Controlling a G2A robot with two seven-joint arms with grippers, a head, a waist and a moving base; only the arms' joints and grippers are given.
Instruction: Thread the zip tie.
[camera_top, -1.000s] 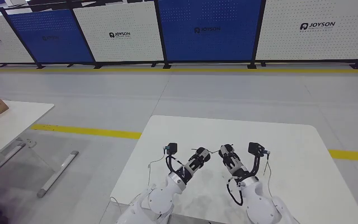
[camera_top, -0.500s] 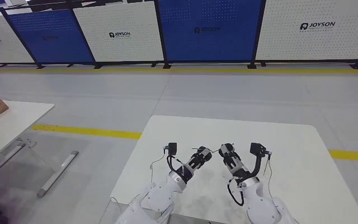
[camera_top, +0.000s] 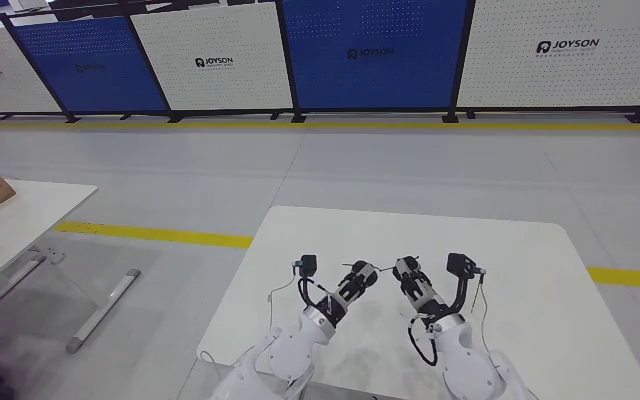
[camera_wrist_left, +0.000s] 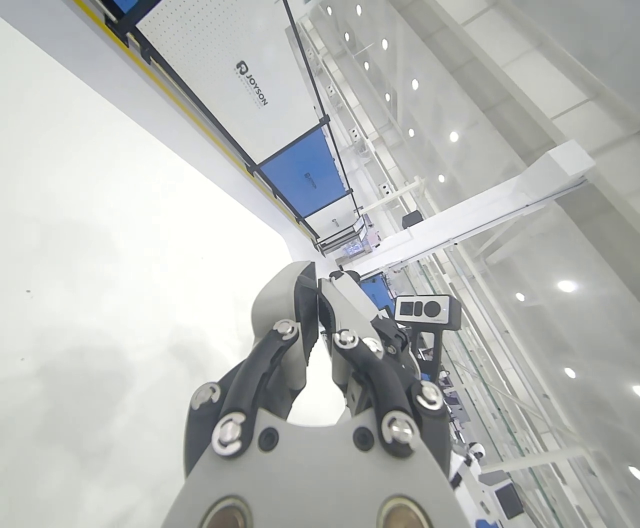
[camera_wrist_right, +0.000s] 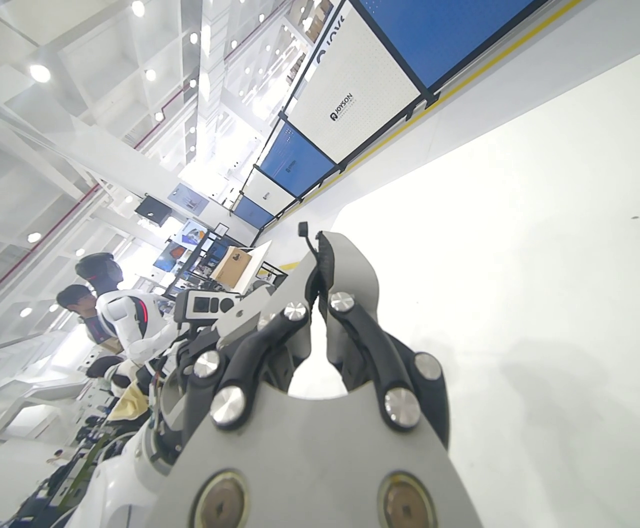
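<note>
- Top view: white desk (camera_top: 500, 250) on a grey floor. The left gripper (camera_top: 362, 275) and right gripper (camera_top: 405, 268) are above its near middle. Their tips point toward each other, near but apart. The fingers are too small here to judge.
- Top view, surroundings: blue and white panels (camera_top: 375, 55) stand in a row along the back. A yellow line (camera_top: 150, 234) runs across the floor between them and the desk. The corner of a second desk (camera_top: 35, 210) is at the picture's left edge, well apart from the first.
- Left wrist view: the left gripper (camera_wrist_left: 317, 277) hangs over the bare desk (camera_wrist_left: 100, 200). Its fingers (camera_wrist_left: 285, 300) are pressed together at the tips. I cannot tell whether anything lies between the pads.
- Right wrist view: the right gripper (camera_wrist_right: 320, 252) is above the desk (camera_wrist_right: 500, 250), fingers (camera_wrist_right: 350, 260) closed tight on a black zip tie (camera_wrist_right: 304, 231). The square head sticks out just past the fingertips. The strap runs back between the pads and is hidden there. The tie is in the air, clear of the desk.
</note>
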